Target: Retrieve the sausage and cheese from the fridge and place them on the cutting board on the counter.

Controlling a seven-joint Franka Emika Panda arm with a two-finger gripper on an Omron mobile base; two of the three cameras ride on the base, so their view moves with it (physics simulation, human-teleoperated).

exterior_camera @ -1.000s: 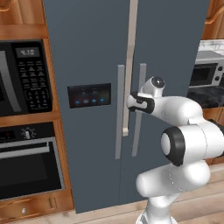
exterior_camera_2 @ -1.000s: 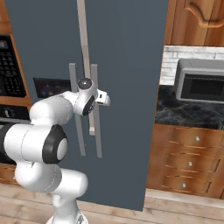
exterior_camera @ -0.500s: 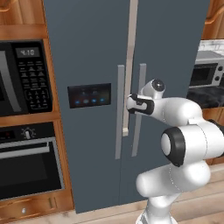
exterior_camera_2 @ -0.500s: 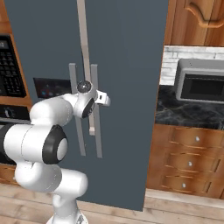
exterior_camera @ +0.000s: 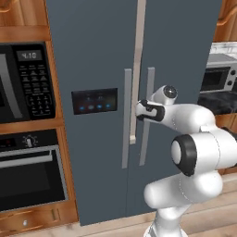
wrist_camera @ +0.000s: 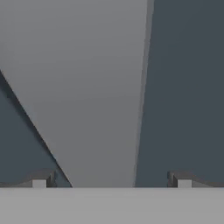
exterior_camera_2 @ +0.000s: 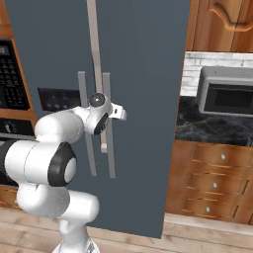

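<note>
The fridge [exterior_camera: 97, 60] stands straight ahead of me, tall and dark blue-grey, both doors shut, so the sausage and cheese are hidden behind them and I cannot say where on the shelves they lie. Two long grey handles run down the middle seam; the right-hand handle [exterior_camera: 147, 115] is the one I am working on. Over the last second my hand has eased down and slightly right, staying by that handle. My gripper [wrist_camera: 111, 181] is spread wide, and in the hand view the grey bar [wrist_camera: 100, 96] passes slantwise between the two dark fingertips — I am straddling it, not yet squeezing. I judge the reach finished, and the next step is to close and pull the door open. Off to the right, the black marble counter [exterior_camera_2: 207, 126] waits above wooden drawers [exterior_camera_2: 217, 183] — I cannot make out the cutting board.
</note>
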